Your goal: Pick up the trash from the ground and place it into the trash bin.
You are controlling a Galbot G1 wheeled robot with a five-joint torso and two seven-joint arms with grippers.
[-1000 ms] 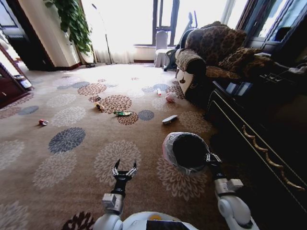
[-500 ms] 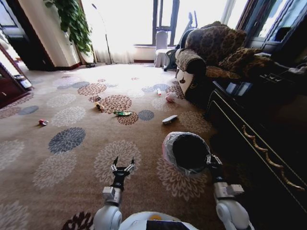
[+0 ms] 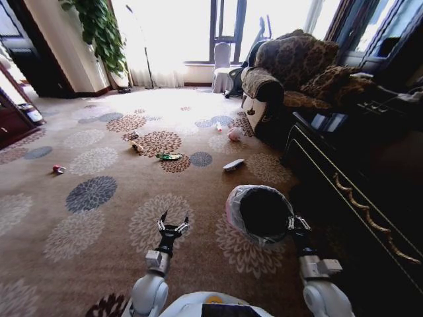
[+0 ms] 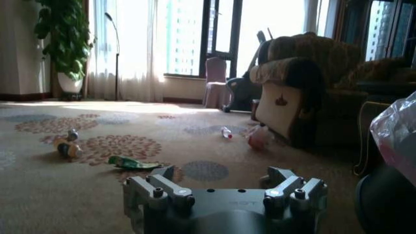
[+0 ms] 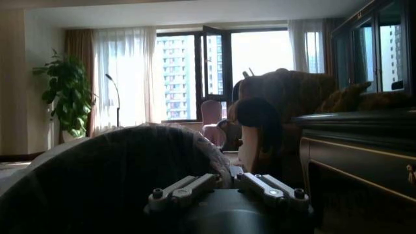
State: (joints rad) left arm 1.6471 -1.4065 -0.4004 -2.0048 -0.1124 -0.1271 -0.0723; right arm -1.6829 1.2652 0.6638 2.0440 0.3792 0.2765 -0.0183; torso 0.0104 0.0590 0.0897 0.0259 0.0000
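Observation:
The trash bin (image 3: 260, 212), black with a pale liner, stands on the carpet just ahead of me and looms dark in the right wrist view (image 5: 110, 175). Scattered farther off lies the trash: a green wrapper (image 3: 169, 156) (image 4: 133, 163), a white flat packet (image 3: 233, 164), a pink bag (image 3: 234, 134) (image 4: 258, 138), a small bottle (image 3: 219, 125) (image 4: 226, 132), a yellow bit (image 3: 137, 146) (image 4: 67, 147) and a red bit (image 3: 58, 169). My left gripper (image 3: 172, 221) (image 4: 221, 178) hovers open and empty over the carpet, left of the bin. My right gripper (image 3: 295, 223) (image 5: 224, 181) sits shut against the bin's right side.
A dark cabinet (image 3: 357, 191) runs along the right, close to the bin. A patterned sofa (image 3: 291, 72) stands behind the pink bag. A potted plant (image 3: 99, 30) and a floor lamp (image 3: 142, 46) are at the far wall by the windows. Open carpet (image 3: 99, 218) lies left.
The left gripper has edged slightly forward. The right gripper and the bin sit a little lower and farther right in the picture. The litter has not moved.

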